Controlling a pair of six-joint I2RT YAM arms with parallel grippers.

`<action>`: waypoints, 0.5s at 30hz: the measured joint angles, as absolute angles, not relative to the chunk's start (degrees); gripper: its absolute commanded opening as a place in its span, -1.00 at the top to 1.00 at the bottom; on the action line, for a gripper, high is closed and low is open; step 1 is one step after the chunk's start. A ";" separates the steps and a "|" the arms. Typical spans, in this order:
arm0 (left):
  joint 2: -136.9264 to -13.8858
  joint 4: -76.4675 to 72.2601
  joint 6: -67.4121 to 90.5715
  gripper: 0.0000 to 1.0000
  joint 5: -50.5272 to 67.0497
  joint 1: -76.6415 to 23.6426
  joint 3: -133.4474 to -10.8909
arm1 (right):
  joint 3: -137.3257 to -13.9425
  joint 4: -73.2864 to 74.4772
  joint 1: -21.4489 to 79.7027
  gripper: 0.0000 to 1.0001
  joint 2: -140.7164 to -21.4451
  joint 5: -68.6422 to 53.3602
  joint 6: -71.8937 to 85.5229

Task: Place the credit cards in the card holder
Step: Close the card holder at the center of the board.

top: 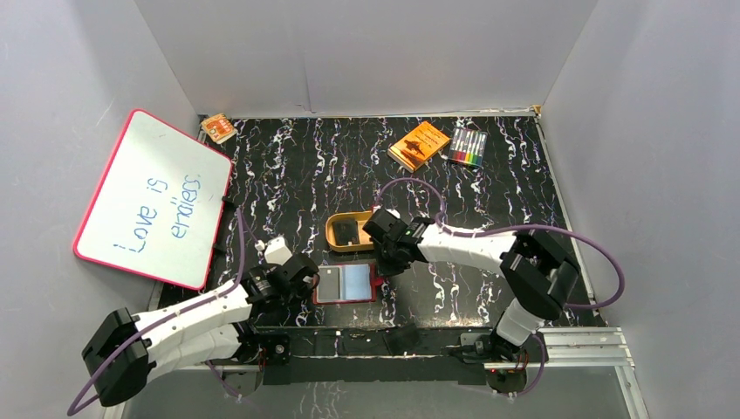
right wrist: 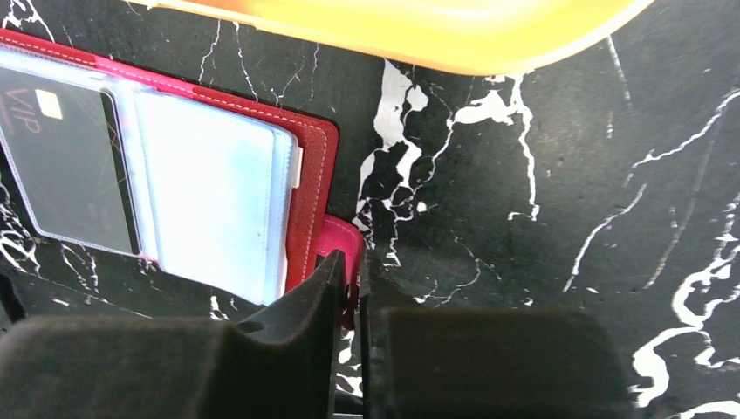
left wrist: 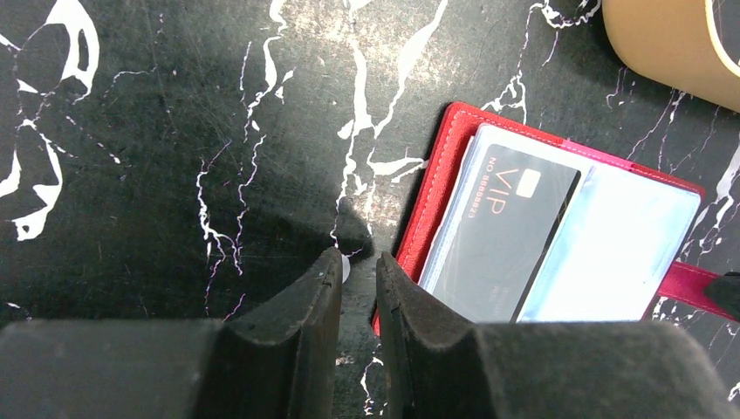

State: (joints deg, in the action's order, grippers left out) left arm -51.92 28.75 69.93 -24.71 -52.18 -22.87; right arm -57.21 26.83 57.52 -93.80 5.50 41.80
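Card holder [top: 346, 283] lies open, VIP card [left wrist: 502, 231] already pocketed. A dark card [top: 351, 230] sits in the tan tray [top: 330, 232] just beyond it. It looks thin, stiff and slick, so I'd pinch an edge. Left gripper [left wrist: 358, 271] barely parted and empty at the holder's left edge; right gripper [right wrist: 349, 279] pinching its snap strap [right wrist: 342, 240].

We see the red card holder [top: 346, 284] lying open and flat on the table [top: 489, 192], pale blue pockets facing up. A black card [left wrist: 506, 236] marked "VIP" sits in its left pocket. Another dark card [top: 350, 230] seems to lie in the tan tray [top: 330, 231]
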 measured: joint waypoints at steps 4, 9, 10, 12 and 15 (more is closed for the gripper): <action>-53.87 26.74 68.69 0.68 -23.88 -52.18 -22.85 | -56.31 27.53 57.52 1.00 -91.44 7.05 41.76; -57.93 19.05 66.15 0.79 -21.76 -52.16 -22.94 | -52.97 27.70 57.52 1.00 -84.14 7.51 41.74; -58.96 16.97 65.60 0.80 -20.97 -52.18 -22.98 | -51.90 27.51 57.52 1.00 -81.67 7.38 41.56; -61.17 12.38 64.42 0.82 -18.94 -52.16 -22.98 | -50.04 27.03 57.52 1.00 -76.20 6.85 41.06; -64.79 6.02 62.76 0.85 -15.59 -52.16 -23.38 | -48.47 25.47 57.49 1.00 -69.47 5.15 40.27</action>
State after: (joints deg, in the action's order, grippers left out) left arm -64.79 6.02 62.76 -15.59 -52.16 -23.38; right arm -48.47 25.47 57.49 -69.47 5.15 40.27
